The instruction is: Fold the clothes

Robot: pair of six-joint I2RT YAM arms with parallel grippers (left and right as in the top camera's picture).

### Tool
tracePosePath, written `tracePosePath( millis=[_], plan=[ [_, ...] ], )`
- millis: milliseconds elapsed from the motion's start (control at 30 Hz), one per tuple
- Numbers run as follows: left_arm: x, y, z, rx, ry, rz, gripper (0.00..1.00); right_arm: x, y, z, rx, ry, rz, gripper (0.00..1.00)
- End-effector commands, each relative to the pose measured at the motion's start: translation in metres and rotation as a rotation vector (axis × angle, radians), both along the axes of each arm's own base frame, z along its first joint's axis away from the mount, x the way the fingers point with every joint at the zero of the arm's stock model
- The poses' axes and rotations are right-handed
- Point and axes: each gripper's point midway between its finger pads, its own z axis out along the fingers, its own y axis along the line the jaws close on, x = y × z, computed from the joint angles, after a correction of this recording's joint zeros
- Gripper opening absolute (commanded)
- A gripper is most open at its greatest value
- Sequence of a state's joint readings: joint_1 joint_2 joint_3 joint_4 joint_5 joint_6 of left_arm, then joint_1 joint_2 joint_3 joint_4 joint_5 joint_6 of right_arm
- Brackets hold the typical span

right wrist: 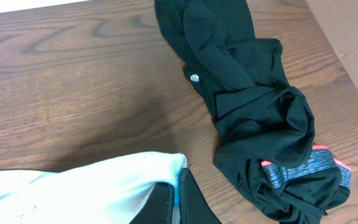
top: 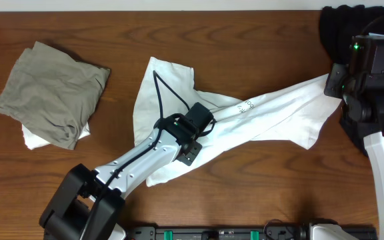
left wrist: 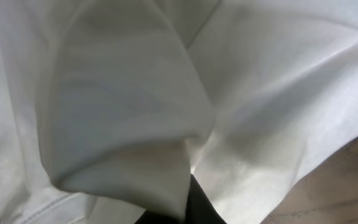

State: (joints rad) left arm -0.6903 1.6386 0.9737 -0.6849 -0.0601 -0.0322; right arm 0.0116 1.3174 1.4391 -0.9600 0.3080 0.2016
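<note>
Across the mid of the table (top: 245, 27), w/ one end out at the right edge, lies the white tee (top: 279, 110). It is pulled long & is not flat yet. Left pincer (top: 199, 127) sits on the tee's mid part, shut tight w/ a bunch of cloth nipped in it. Its own cam sees mostly white folds. Right pincer (top: 334, 83) is shut on the tee's far right end, and the cloth goes in btw its dark fingers.

Step, I think: spread the tee out, so the fold has not begun. Next move prob needs both arms to pull apart & lay it flat. Go slow so the cloth does not slip or twist.

Count:
- 2 arms, 2 pincers.
- 1 white tee.
- 1 olive-grey piece (top: 52, 90), folded, far left, w/ 1 white piece (top: 32, 139) peeking out under it.
- 1 black heap (right wrist: 241, 68) top right, near the right pincer. It has a grey & pink bit. Can't tell how many pieces are in it.
</note>
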Motion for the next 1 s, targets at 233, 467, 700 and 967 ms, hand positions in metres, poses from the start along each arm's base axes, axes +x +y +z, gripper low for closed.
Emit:
tracePosePath(
  millis=[233,467,700,967],
  plan=[
    [0.019,0.014,0.127,-0.048,-0.229,0.085,0.06,-0.003,-0.005,0.007,-0.003,-0.021,-0.027,0.01],
    [0.035,0.042,0.266,-0.209,-0.592,0.129,0.06,-0.019,0.0,0.029,0.019,-0.086,-0.007,0.01],
    [0.013,0.081,0.348,-0.262,-0.802,0.166,0.06,-0.056,0.0,0.066,0.02,-0.2,-0.006,0.01],
    [-0.036,0.13,0.446,-0.38,-1.075,0.264,0.07,-0.11,-0.007,0.137,0.0,-0.448,-0.034,0.01]
  ],
)
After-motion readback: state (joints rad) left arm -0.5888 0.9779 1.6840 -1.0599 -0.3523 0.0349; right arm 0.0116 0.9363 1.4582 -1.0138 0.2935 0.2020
